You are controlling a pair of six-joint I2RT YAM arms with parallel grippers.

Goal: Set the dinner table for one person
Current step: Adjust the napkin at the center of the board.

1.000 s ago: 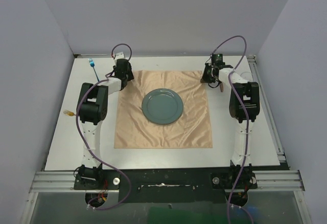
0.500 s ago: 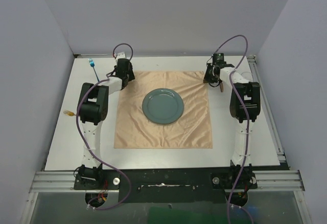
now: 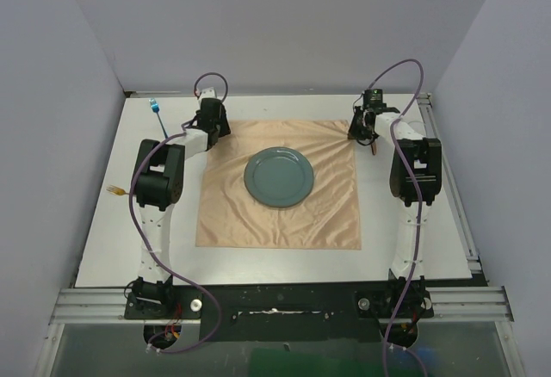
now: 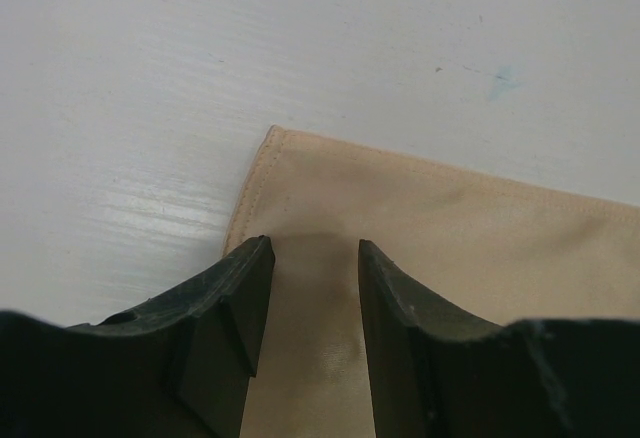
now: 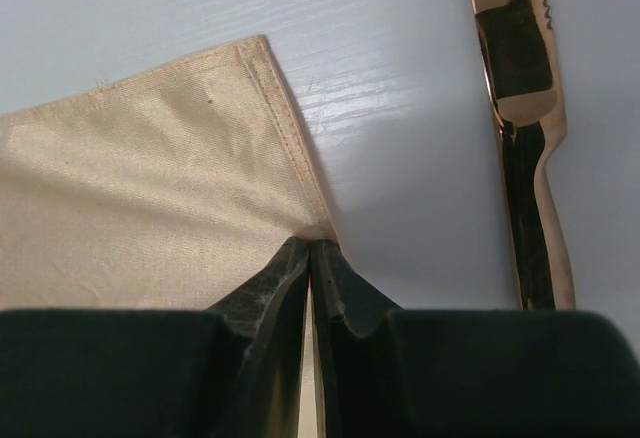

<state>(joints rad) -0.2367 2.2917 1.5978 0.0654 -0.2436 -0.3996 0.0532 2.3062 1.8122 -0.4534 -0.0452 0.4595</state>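
Observation:
On the white dinner table (image 3: 103, 248) lies a peach-orange cloth (image 3: 275, 222) with a grey-green plate (image 3: 277, 177) on it. My left gripper (image 3: 217, 124) is at the cloth's far left corner. In the left wrist view its jaws (image 4: 312, 248) stand open, one on each side of a strip of flat cloth (image 4: 450, 228). My right gripper (image 3: 363, 129) is at the far right corner. In the right wrist view it (image 5: 312, 246) is shut on the hem of the cloth (image 5: 150, 178).
A gold knife (image 5: 525, 158) lies on the table just right of the right gripper. A blue-handled utensil (image 3: 157, 110) lies at the far left corner. A gold fork (image 3: 115, 190) sits at the left edge beside the left arm.
The cloth and the plate on it have slid a little to the right. Both grippers have moved right along with the far corners.

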